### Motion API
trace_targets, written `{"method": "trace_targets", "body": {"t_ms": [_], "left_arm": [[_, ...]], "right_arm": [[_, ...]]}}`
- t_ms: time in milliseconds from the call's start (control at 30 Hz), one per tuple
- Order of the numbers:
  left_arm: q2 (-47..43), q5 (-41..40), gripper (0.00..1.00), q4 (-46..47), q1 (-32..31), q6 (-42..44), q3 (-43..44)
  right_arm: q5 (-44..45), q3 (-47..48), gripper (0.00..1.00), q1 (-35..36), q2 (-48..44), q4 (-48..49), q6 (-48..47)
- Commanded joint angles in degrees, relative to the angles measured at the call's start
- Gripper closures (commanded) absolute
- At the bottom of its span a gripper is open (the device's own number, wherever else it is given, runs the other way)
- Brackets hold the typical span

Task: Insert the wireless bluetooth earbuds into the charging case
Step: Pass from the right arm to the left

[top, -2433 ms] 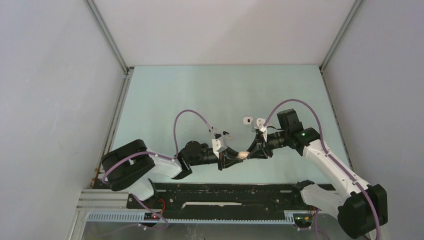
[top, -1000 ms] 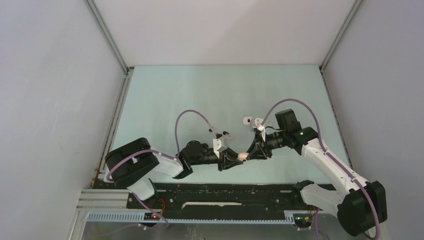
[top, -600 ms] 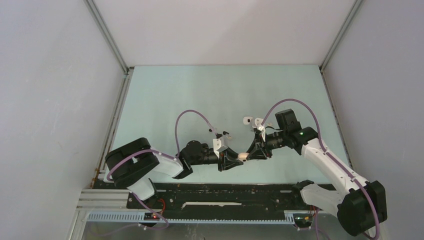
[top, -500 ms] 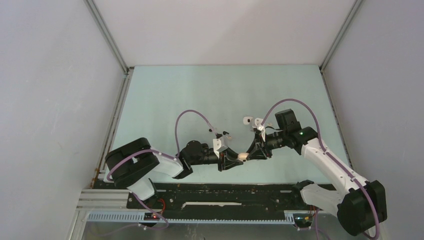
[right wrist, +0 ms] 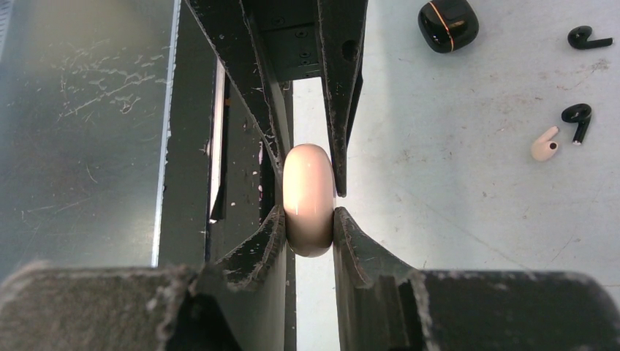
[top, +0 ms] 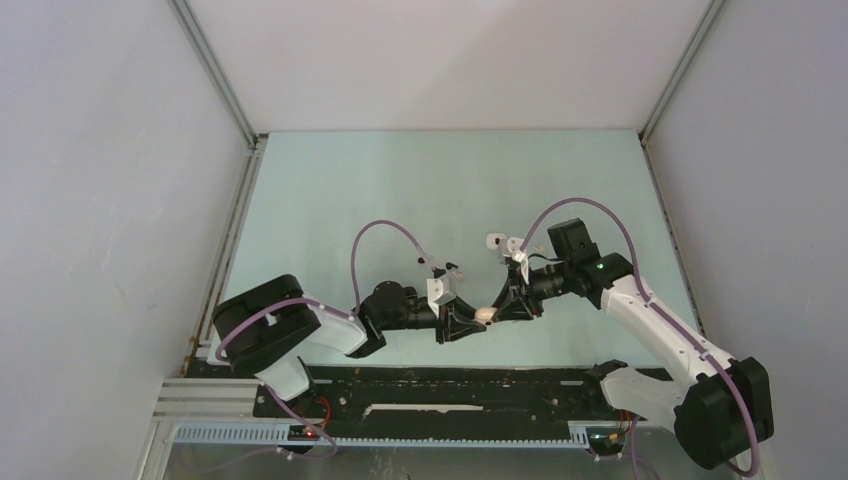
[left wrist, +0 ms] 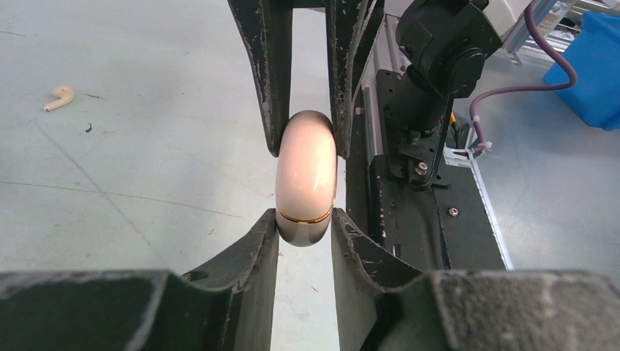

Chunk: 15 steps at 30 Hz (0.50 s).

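The charging case (left wrist: 305, 179) is a shut, glossy beige pod with a gold seam, held level between both grippers. My left gripper (left wrist: 305, 223) is shut on the seam end. My right gripper (right wrist: 308, 219) is shut on the opposite end of the charging case (right wrist: 309, 197). From above, the charging case (top: 484, 314) sits between the left gripper (top: 472, 320) and the right gripper (top: 498, 308), near the table's front. Loose earbuds lie on the table: a beige earbud (right wrist: 545, 144), a black earbud (right wrist: 577, 117) beside it, and another black earbud (right wrist: 588, 36). A second beige earbud (left wrist: 58, 97) shows in the left wrist view.
A shut black case with a gold seam (right wrist: 448, 23) lies near the black earbuds. Two small white objects (top: 493, 241) rest on the pale green table (top: 400, 190) behind the right gripper. The black base rail (top: 450, 385) runs along the near edge, and grey walls enclose the table.
Both grippers and the case between them have drifted very slightly to the left. Both grips look unchanged.
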Motion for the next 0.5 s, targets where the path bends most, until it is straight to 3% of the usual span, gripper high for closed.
{"method": "trace_targets", "body": {"t_ms": [0, 133, 300, 467], "left_arm": [[-0.1, 3.6, 0.68, 4.5, -0.8, -0.9, 1.8], [-0.2, 3.9, 0.72, 4.5, -0.8, -0.9, 1.9], [0.5, 4.7, 0.89, 4.5, -0.9, -1.1, 2.3], [0.7, 4.5, 1.00, 4.5, -0.8, -1.2, 2.3]], "right_arm": [[0.9, 2.1, 0.78, 0.2, 0.3, 3.7, -1.0], [1.0, 2.1, 0.78, 0.3, 0.4, 3.6, -1.0], [1.4, 2.1, 0.75, 0.3, 0.4, 3.6, -1.1], [3.4, 2.1, 0.53, -0.9, 1.2, 8.8, 7.8]]}}
